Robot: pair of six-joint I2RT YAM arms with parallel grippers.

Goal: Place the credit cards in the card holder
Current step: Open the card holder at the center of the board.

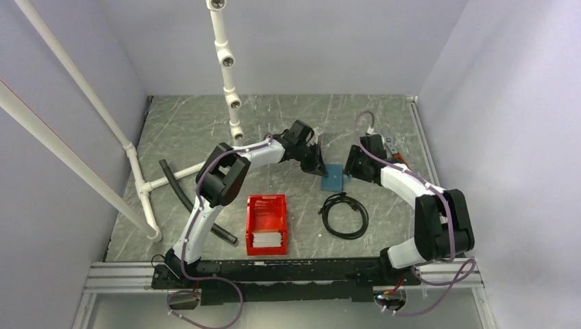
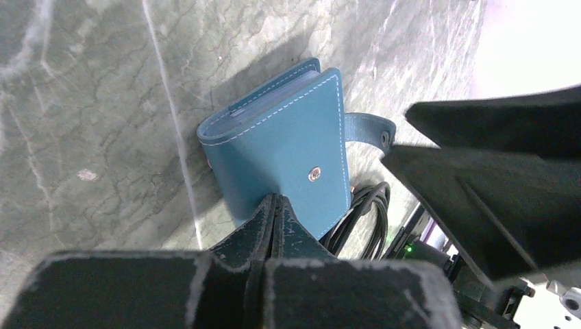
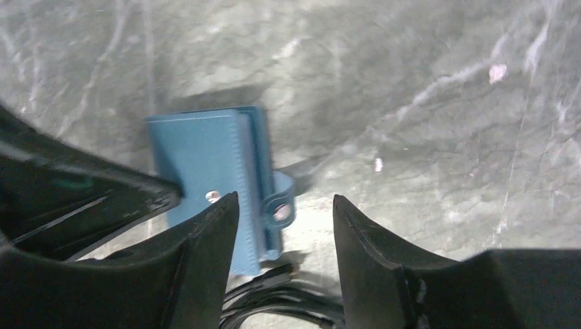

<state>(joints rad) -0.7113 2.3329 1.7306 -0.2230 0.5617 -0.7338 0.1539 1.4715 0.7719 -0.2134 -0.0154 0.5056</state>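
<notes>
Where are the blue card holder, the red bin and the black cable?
card holder [image 2: 281,147]: left wrist view, on its dark blue front cover.
red bin [image 1: 251,223]: top view, on its left wall.
black cable [image 1: 347,236]: top view, on the coil's near loop.

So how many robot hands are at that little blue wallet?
2. The left hand, shut, has its tip at the wallet cover; the right hand, open, hovers over its snap strap.
</notes>
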